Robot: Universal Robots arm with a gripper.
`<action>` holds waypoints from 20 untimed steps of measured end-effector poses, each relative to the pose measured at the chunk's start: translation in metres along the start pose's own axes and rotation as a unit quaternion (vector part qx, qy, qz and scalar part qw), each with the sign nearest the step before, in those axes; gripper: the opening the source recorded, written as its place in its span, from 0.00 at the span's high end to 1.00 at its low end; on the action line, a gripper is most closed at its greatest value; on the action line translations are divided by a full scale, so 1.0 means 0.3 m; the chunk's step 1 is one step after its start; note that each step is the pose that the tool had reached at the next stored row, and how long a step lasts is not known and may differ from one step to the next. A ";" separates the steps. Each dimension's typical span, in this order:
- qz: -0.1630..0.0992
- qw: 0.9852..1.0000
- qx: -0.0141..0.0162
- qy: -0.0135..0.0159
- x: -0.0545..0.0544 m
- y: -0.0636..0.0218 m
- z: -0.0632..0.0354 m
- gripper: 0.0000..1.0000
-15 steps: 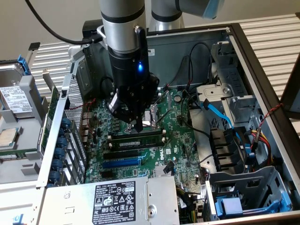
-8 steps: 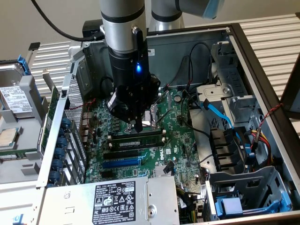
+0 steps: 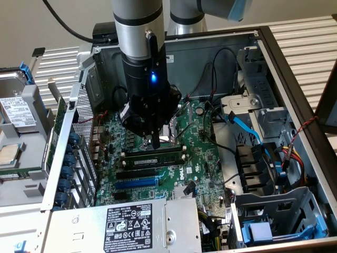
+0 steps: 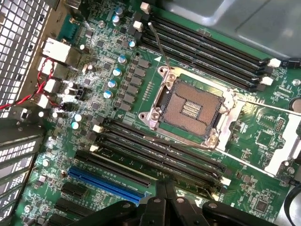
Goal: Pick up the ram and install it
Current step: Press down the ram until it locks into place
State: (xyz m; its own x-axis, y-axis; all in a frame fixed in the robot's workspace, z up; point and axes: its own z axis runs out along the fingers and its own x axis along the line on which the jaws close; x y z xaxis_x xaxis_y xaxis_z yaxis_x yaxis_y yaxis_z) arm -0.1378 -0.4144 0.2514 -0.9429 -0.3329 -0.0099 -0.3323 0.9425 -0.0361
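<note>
Dark-green ram (image 3: 152, 156) is sitting along a black memory slot (image 4: 155, 157) just beside the CPU socket (image 4: 190, 106), on the socket's side facing the blue expansion slot (image 4: 106, 182). I'm hovering my gripper (image 3: 153, 141) right over the stick, fingertips at or just above its top edge; contact I cannot tell. Fingers look drawn together, not clamped on anything, as if for pressing. In the wrist view the fingers (image 4: 162, 200) are pointing at the slot bank beside the socket. Whether the stick is fully seated I cannot tell; the white slot latches (image 4: 225, 181) are too small to judge. My judgement: for this seating step I'm wanting to push straight down, centred on the edge, stick kept upright in the slot, even force so both ends go in together, no sideways load on the motherboard (image 3: 202, 142).
</note>
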 end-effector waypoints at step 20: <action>0.151 0.988 0.002 0.005 0.000 0.000 0.000 0.89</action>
State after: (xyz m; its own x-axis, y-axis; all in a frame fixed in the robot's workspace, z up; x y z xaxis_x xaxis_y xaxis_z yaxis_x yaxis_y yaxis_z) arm -0.1379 -0.4145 0.2513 -0.9993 -0.0353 -0.0104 -0.0349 0.9987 -0.0363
